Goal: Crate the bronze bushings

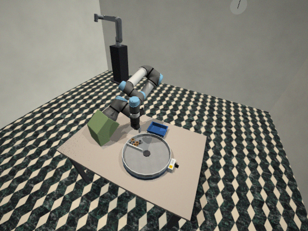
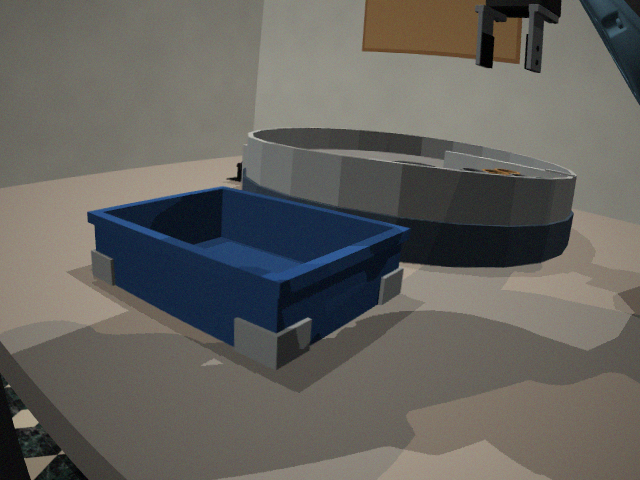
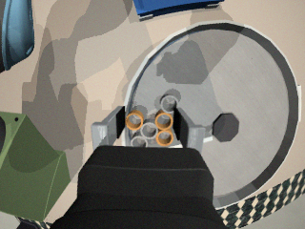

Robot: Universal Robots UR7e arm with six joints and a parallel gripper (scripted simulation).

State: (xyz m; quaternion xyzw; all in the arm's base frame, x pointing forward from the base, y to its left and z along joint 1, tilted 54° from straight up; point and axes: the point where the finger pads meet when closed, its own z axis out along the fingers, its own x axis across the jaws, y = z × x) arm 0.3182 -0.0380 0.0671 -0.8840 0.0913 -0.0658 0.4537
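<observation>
1. End effector [image 2: 509,49] fully spread, nothing between the fingers [image 2: 484,43]; hangs high above the rim of the turning table [image 2: 392,180], well clear of it.
2. Seen from the wrist: end effector [image 3: 151,129] straight over a tight cluster of bushings, fingers flanking the cluster left and right, no contact visible.
3. Cluster in wrist view: bronze bushings at [image 3: 135,120] and [image 3: 164,137], a third bronze rim around [image 3: 164,121]; steel bushings at [image 3: 148,130] and [image 3: 170,101], packed touching or nearly so.
4. From the top: same cluster [image 1: 135,142] pressed into the wedge beside a pale radial bar [image 1: 134,146] near the far-left rim of the turning table [image 1: 159,171]; individual count hard to tell here.
5. Dark hub [image 1: 146,153] at the disc centre, well apart from the cluster.
6. Blue crate [image 2: 248,258] on the bench [image 2: 465,387] just beside the turning table, grey corner brackets [image 2: 271,343] at its base; nothing inside.
7. Crate [image 1: 157,128] in top view to the right of the end effector [image 1: 137,129], near it.
8. Green block [image 1: 102,127] at the left bench corner, tilted, arm base behind it.
9. Small white box [image 1: 171,164] with a yellow mark against the right side of the turning table.
</observation>
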